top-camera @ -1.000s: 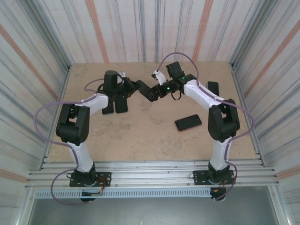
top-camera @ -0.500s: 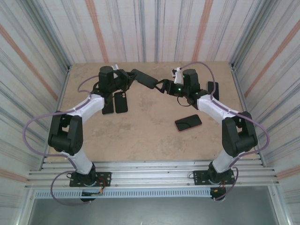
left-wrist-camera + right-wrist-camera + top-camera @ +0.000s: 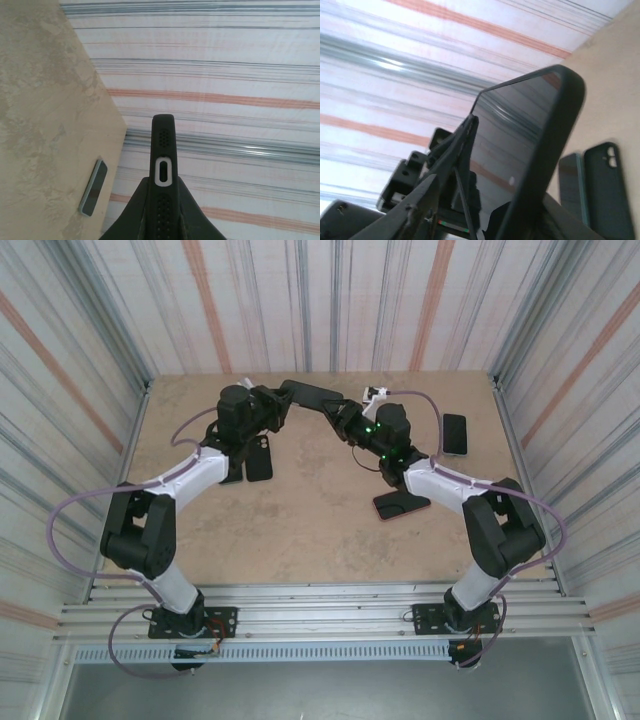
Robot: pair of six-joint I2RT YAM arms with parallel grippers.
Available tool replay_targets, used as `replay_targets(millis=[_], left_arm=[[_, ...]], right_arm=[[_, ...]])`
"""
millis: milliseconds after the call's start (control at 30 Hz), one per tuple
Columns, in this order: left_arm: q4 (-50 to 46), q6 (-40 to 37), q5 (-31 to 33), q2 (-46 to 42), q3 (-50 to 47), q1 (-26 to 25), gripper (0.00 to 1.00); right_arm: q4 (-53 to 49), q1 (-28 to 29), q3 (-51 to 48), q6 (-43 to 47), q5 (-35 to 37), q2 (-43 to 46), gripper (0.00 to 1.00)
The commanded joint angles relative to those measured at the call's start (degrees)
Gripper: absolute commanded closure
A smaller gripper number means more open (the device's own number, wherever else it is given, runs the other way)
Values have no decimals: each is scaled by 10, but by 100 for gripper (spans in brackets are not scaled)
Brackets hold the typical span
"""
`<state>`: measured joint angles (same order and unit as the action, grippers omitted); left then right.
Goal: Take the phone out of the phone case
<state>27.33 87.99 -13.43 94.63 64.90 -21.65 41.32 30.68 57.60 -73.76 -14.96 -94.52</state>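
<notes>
Left arm [image 3: 195,472] and right arm [image 3: 445,482]: white links, black joints, looping mauve cables, black bolted bases

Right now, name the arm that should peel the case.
Probably right: the right gripper has a finger along the screen edge of the cased phone; the left gripper merely clamps its other end.

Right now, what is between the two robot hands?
The cased phone, held in the air between left gripper and right gripper, in the top view.

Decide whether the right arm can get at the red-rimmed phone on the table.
Probably not yet: the right gripper is closing on the cased phone, held aloft with the left gripper. The red-rimmed phone lies uncovered near its forearm, so once freed, likely yes.
</notes>
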Motion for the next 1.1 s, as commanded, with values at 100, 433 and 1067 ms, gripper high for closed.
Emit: replay_targets(millis=[100,433,1067], left_arm=[[54,22,44,-46,-10,-14,96],[62,32,56,-52,-18,-28,96],[1,-4,36,-81,-32,-14,40]], right_arm=[[87,27,-7,-91,90,-8,65],[110,48,23,-122,145,-39,74],[112,42,41,-86,139,-40,95]])
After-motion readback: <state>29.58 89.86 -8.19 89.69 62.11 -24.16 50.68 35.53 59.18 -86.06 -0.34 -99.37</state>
